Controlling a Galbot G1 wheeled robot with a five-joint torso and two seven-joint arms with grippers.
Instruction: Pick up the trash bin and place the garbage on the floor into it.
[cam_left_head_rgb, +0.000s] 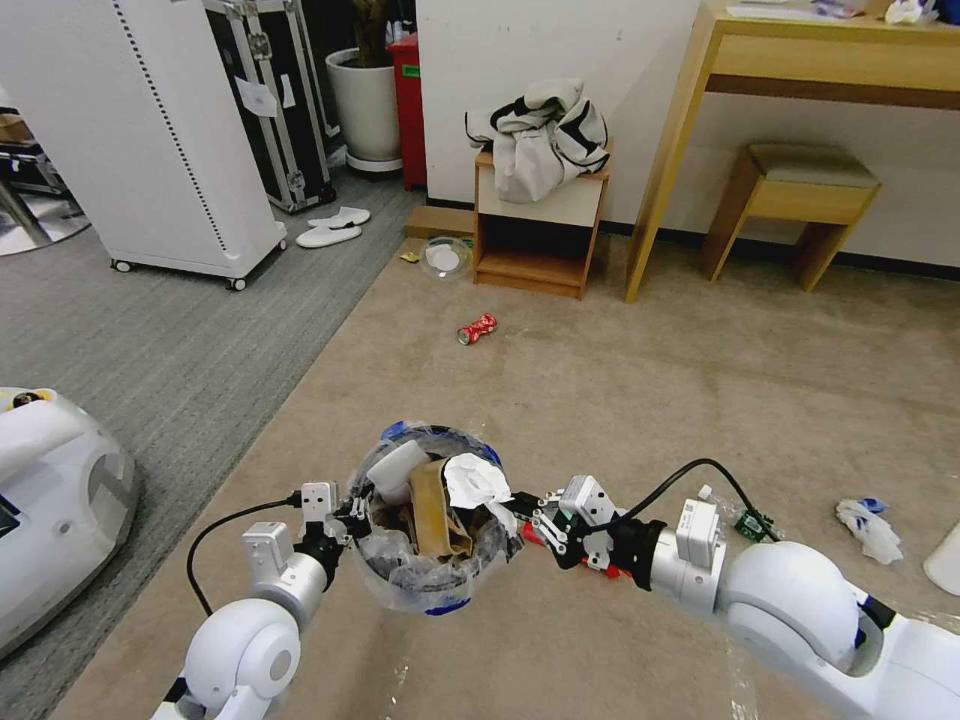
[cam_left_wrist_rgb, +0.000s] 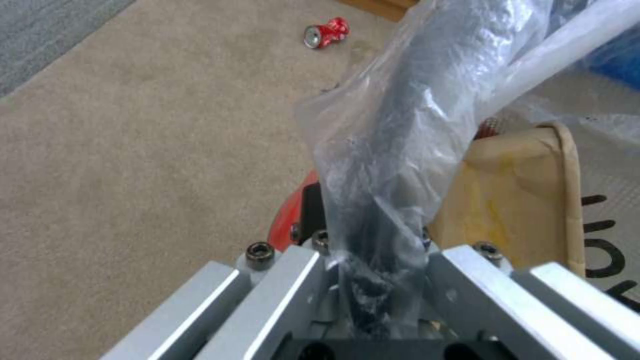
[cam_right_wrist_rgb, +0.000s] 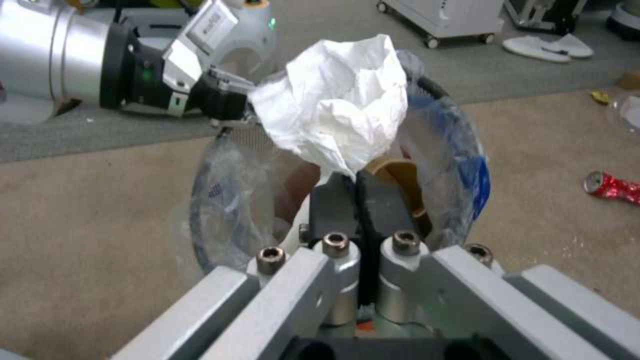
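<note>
The trash bin, lined with a clear bag, hangs above the beige floor. My left gripper is shut on its bagged rim. A brown carton and other litter lie inside. My right gripper is shut on a crumpled white tissue, held over the bin's opening. More garbage lies around: a crushed red can, a green-label bottle, a tissue and white slippers on the grey carpet.
A small wooden table with a jacket, a desk and a stool line the far wall. A clear round lid lies by the table. A white wheeled cabinet and another white machine stand left.
</note>
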